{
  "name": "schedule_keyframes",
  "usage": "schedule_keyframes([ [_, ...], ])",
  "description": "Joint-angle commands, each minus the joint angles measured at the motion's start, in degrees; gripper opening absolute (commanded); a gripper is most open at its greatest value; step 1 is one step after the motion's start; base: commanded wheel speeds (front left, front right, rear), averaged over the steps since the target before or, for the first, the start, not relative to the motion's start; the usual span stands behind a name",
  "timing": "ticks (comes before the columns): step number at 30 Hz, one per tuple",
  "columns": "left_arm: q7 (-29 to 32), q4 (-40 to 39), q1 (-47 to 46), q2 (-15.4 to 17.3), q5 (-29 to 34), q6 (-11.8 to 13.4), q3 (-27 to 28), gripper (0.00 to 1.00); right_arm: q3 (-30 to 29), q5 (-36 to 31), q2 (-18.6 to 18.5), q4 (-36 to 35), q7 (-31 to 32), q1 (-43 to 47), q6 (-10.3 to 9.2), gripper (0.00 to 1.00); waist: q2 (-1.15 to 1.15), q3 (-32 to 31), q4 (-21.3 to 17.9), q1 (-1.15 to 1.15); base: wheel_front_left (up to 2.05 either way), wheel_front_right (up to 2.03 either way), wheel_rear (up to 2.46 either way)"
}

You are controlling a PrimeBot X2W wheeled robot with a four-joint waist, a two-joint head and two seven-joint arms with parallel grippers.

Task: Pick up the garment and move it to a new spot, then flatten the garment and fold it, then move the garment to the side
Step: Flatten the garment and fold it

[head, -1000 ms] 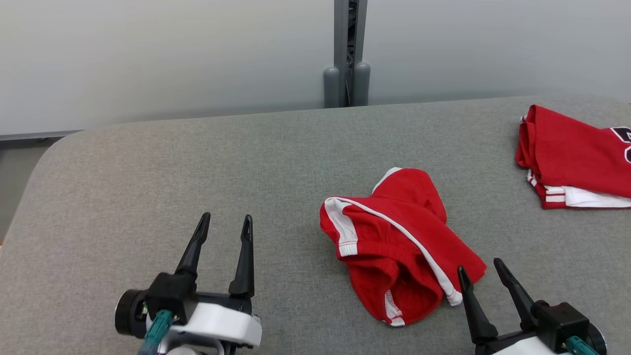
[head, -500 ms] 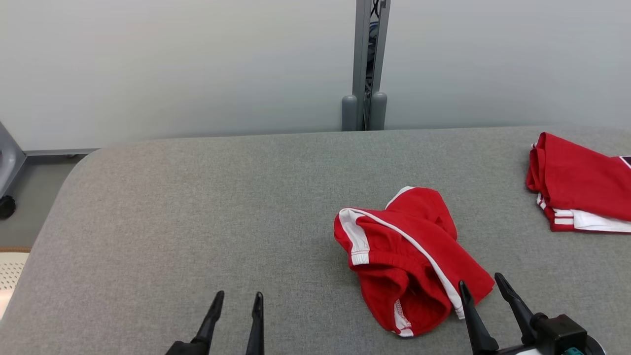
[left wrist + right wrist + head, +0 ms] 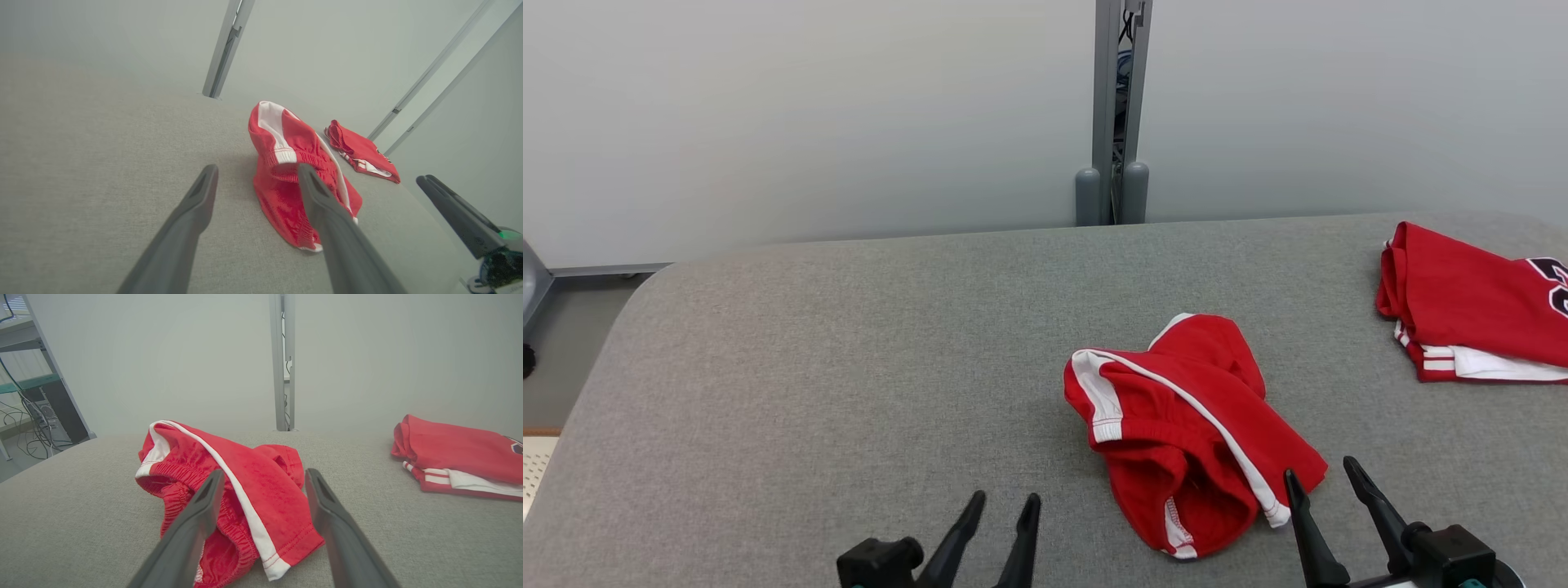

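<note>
The garment is a pair of red shorts with white side stripes, lying crumpled on the grey table, right of the middle. It also shows in the left wrist view and the right wrist view. My left gripper stands open at the bottom edge, left of the shorts and apart from them. My right gripper is open just beside the garment's near right corner, with nothing between its fingers. In the right wrist view its fingers point over the shorts' hem.
A folded red and white garment lies at the table's far right, also seen in the right wrist view. A grey post stands behind the table's far edge against a pale wall. The table's rounded left corner drops to the floor.
The head camera has shifted. My left gripper has moved right, nearer the shorts, and sits lower in the picture. The right gripper and the shorts have kept their places.
</note>
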Motion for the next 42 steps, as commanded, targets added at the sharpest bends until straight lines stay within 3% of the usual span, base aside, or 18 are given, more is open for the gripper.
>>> schedule_keyframes([
  [1,0.66,0.24,-1.24,0.17,-1.71,-0.61,-0.61,1.00,-0.03,-0.23,-0.28,-0.10,0.01,0.01,-0.02,1.00,0.00,0.27,-0.38,0.00,0.00,0.00,0.00],
  [4,2.31,-0.96,-3.01,0.08,-11.30,-1.23,-2.96,1.00,0.01,-0.75,-0.29,-0.09,0.01,-0.67,-0.02,1.00,0.00,0.85,-1.33,0.00,0.00,0.00,0.00],
  [12,4.81,-1.00,-10.27,0.14,-31.40,1.40,-9.60,1.00,-0.23,-1.33,-0.28,-0.45,0.01,-1.87,-0.02,1.00,0.00,3.01,-3.13,0.00,0.00,0.00,0.00],
  [27,3.33,10.86,-22.18,0.14,-50.31,6.78,-15.02,1.00,-0.09,-1.51,-0.29,-0.76,0.01,-4.38,-0.02,1.00,0.00,6.68,-5.74,0.00,0.00,0.00,0.00],
  [32,0.45,14.46,-24.85,0.15,-53.08,7.00,-16.59,1.00,-0.10,-1.49,-0.28,-0.80,0.01,-4.42,-0.02,1.00,0.00,7.06,-6.37,0.00,0.00,0.00,0.00],
  [36,-1.47,16.51,-26.57,0.13,-54.97,5.58,-17.77,1.00,0.03,-1.50,-0.28,-0.58,0.01,-4.65,-0.02,1.00,0.00,7.09,-6.75,0.00,0.00,0.00,0.00],
  [37,-1.95,17.00,-27.05,0.17,-55.22,5.09,-18.10,0.96,0.03,-1.51,-0.28,-0.54,0.01,-4.74,-0.02,1.00,0.00,7.11,-6.78,0.00,0.00,0.00,0.00],
  [38,-2.42,17.63,-27.30,0.15,-55.48,4.75,-18.49,0.80,0.00,-1.54,-0.28,-0.49,0.02,-4.82,-0.02,1.00,0.00,7.11,-6.81,0.00,0.00,0.00,0.00],
  [39,-2.76,18.36,-27.51,0.15,-55.91,4.61,-18.92,0.71,-0.05,-1.60,-0.28,-0.44,0.01,-4.91,-0.02,1.00,0.00,7.09,-6.82,0.00,0.00,0.00,0.00],
  [40,-3.07,19.06,-27.81,0.15,-56.25,4.34,-19.30,0.53,-0.07,-1.65,-0.28,-0.40,0.02,-4.98,-0.02,1.00,0.00,7.06,-6.83,0.00,0.00,0.00,0.00],
  [42,-3.50,20.70,-28.41,0.15,-57.35,4.27,-20.20,0.34,0.03,-1.71,-0.28,-0.30,0.01,-5.10,-0.02,1.00,0.00,7.00,-6.85,0.00,0.00,0.00,0.00],
])
